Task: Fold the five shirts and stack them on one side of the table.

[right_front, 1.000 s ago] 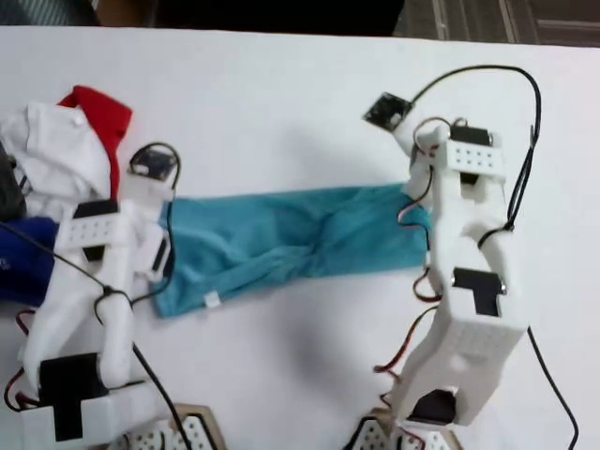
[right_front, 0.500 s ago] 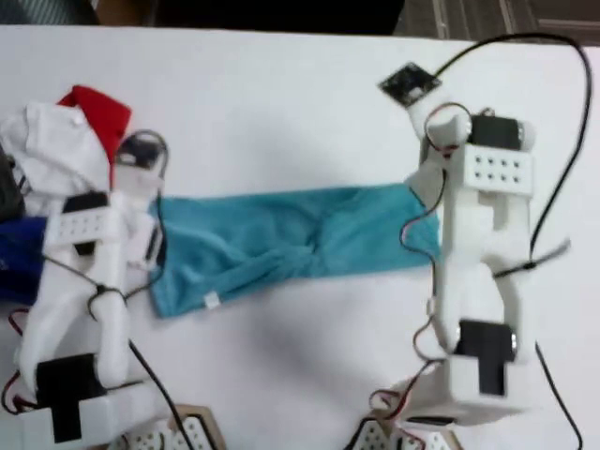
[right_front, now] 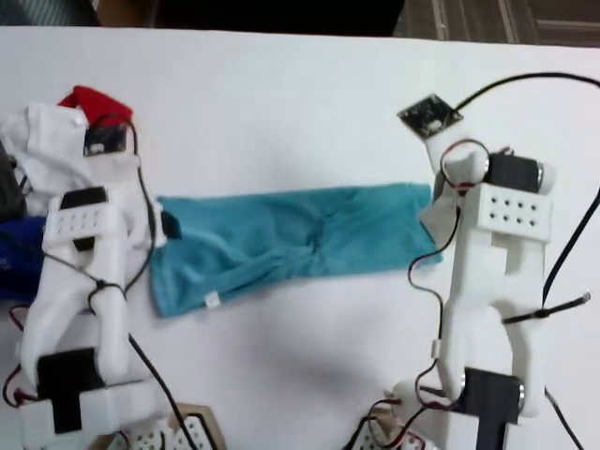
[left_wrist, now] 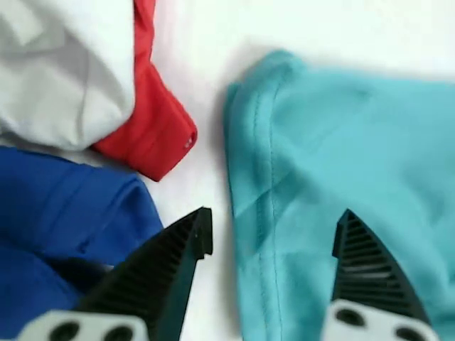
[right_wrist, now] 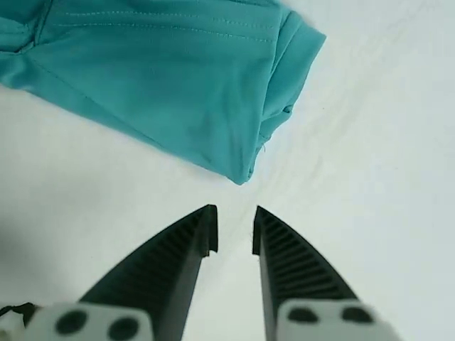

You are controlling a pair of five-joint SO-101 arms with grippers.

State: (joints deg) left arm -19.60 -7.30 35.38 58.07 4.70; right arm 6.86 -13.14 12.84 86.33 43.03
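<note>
The left gripper (left_wrist: 276,231) hangs wide open over one end of the teal shirt (left_wrist: 341,142); the right gripper (right_wrist: 234,229), barely parted, holds nothing beside it.

A white table (right_front: 281,112) is seen spread across the high view. Beyond its far edge a dark strip (right_front: 281,14) is shown, with what may be grey striped flooring (right_front: 469,17) at one end. White perforated parts with tan rims are glimpsed at the near edge.
</note>
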